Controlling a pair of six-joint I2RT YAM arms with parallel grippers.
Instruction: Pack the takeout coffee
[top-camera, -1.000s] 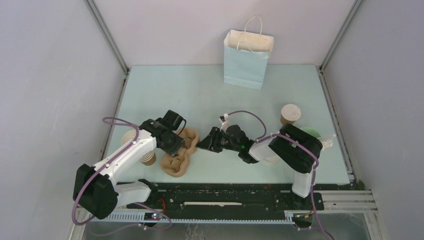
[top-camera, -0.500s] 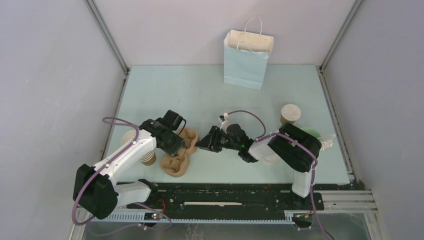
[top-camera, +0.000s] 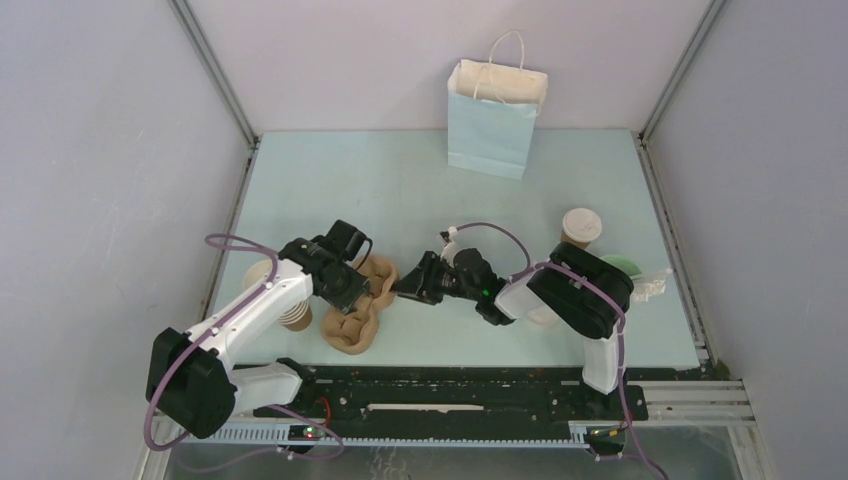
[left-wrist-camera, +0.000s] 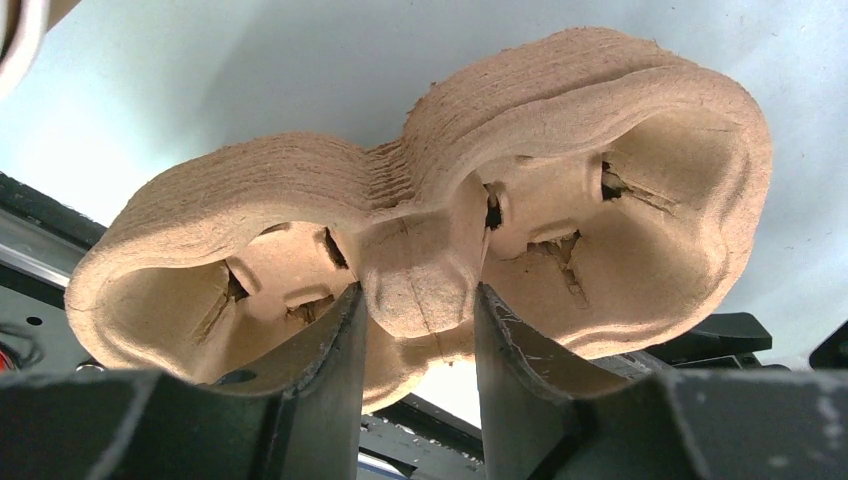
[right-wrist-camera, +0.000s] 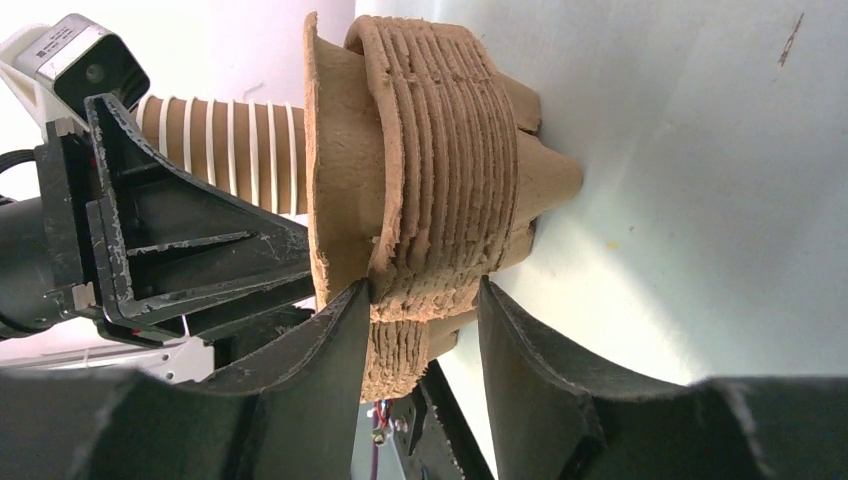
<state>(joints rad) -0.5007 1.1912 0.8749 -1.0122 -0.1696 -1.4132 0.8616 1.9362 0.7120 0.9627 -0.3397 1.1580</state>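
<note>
The takeout coffee (top-camera: 580, 228), a small brown cup with a pale top, stands at the right of the table, away from both grippers. A stack of brown pulp carriers (top-camera: 355, 320) lies at front centre-left. My left gripper (top-camera: 350, 283) is shut on the top carrier's centre ridge (left-wrist-camera: 420, 290), one finger in each pocket. My right gripper (top-camera: 398, 287) is at the stack's right edge. In the right wrist view the gripper (right-wrist-camera: 425, 300) is open around the layered rims (right-wrist-camera: 440, 150); one finger touches them and the other stands apart.
A nested stack of brown cups (top-camera: 295, 318) stands just left of the carriers, behind the left arm. A pale green cup (top-camera: 625, 265) with white sticks is at the right. A light blue paper bag (top-camera: 497, 120) stands open at the back.
My right gripper has crept a little left, closer onto the edge of the carrier stack. The left gripper and the carriers have not visibly moved.
</note>
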